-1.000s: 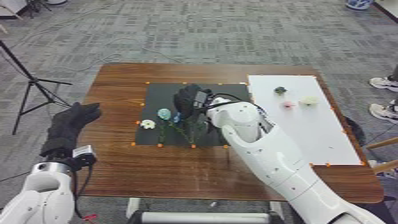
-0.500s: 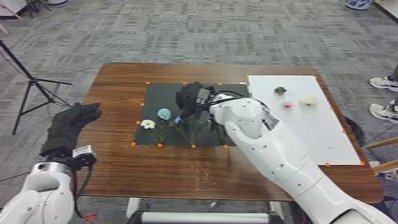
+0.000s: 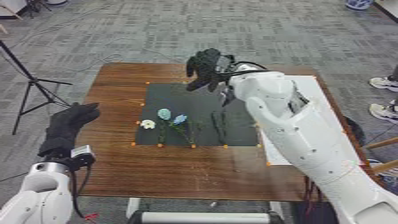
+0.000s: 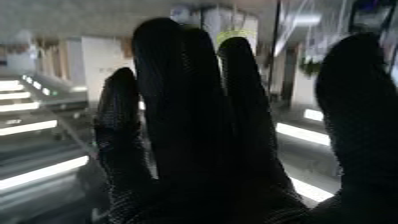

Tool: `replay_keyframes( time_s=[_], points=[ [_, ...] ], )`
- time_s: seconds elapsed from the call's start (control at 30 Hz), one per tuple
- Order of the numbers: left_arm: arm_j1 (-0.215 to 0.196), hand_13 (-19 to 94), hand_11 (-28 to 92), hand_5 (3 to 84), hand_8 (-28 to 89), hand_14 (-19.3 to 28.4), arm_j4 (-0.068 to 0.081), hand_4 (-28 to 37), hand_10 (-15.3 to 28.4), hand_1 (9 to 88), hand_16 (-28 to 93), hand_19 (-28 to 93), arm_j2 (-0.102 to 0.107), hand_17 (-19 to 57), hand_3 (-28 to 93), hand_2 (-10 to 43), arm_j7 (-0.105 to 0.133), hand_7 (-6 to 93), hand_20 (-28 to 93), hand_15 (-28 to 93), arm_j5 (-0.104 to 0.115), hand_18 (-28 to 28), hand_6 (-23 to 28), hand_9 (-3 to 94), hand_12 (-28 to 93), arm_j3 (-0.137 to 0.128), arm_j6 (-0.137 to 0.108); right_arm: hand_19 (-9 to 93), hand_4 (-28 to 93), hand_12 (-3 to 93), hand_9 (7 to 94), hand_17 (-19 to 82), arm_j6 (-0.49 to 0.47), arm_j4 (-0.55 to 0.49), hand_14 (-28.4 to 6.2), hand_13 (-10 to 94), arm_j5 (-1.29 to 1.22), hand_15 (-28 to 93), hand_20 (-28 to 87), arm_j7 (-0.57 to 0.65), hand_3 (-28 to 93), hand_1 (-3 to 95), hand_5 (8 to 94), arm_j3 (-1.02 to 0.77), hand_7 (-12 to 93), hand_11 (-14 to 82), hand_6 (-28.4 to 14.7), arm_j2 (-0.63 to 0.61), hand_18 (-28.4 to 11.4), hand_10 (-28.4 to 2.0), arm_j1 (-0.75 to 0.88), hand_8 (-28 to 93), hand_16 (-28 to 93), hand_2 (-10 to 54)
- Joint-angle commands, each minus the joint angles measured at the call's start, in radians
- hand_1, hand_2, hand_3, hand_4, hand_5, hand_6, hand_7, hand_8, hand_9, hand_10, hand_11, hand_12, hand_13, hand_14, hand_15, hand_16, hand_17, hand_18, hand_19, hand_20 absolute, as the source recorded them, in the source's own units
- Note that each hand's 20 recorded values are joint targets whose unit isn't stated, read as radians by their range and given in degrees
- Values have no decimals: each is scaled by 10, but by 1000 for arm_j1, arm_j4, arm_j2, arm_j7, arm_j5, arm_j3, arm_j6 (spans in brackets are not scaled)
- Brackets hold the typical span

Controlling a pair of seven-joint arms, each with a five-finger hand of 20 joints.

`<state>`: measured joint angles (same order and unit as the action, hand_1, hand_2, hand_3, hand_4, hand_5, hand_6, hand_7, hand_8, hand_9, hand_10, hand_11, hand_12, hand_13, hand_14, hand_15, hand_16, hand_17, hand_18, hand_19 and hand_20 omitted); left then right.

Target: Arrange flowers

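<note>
Flowers, three, lie left of centre, probably arranged; dark stems near centre look headless, likely unfinished; right hand, upper centre, open, empty; left hand, mid-left, loosely open.

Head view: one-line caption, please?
Robot's right hand open over the far side of the table, blue and white flowers lying on the black mat.

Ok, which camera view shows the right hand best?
The right wrist view, where the right hand appears close up, fingers straight and thumb apart. The head view shows it smaller, at the far edge of the dark mat.
</note>
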<state>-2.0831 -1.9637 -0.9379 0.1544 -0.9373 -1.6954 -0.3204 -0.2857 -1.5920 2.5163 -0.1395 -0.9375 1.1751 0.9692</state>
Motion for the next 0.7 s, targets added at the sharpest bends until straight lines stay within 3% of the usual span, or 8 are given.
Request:
replay_keyframes(
  time_s=[0.03, 0.27, 0.7],
  points=[
    [-40, 423, 217, 572, -84, 170, -22, -283, 148, 251, -28, 54, -10, 85, 662, 222, 10, 170, 166, 207, 4, 101, 24, 566, 111, -26, -9, 675, -246, 183, 618, 287, 118, -77, -118, 645, -59, 411, 510, 97, 648, 267, 525, -150, 182, 140, -11, -239, -221, -138, 87, -103, 287, -95],
    [-45, 424, 216, 572, -83, 170, -28, -283, 148, 252, -28, 54, -13, 85, 663, 223, 13, 170, 166, 207, 0, 101, 24, 566, 111, -25, -6, 676, -277, 183, 493, 272, 108, -25, -145, 601, 10, 426, 521, 105, 671, 184, 425, -244, 110, 74, -55, -264, -241, -176, 165, -68, 291, -95],
    [-58, 424, 216, 573, -83, 171, -33, -283, 148, 253, -28, 54, -17, 85, 662, 225, 6, 170, 167, 209, -3, 102, 24, 566, 111, -31, -5, 700, -282, 182, 586, 281, 141, 113, -139, 628, 153, 492, 532, 88, 703, 230, 485, -304, 166, 130, -23, -266, -237, -145, 259, -91, 290, -95]
  ],
)
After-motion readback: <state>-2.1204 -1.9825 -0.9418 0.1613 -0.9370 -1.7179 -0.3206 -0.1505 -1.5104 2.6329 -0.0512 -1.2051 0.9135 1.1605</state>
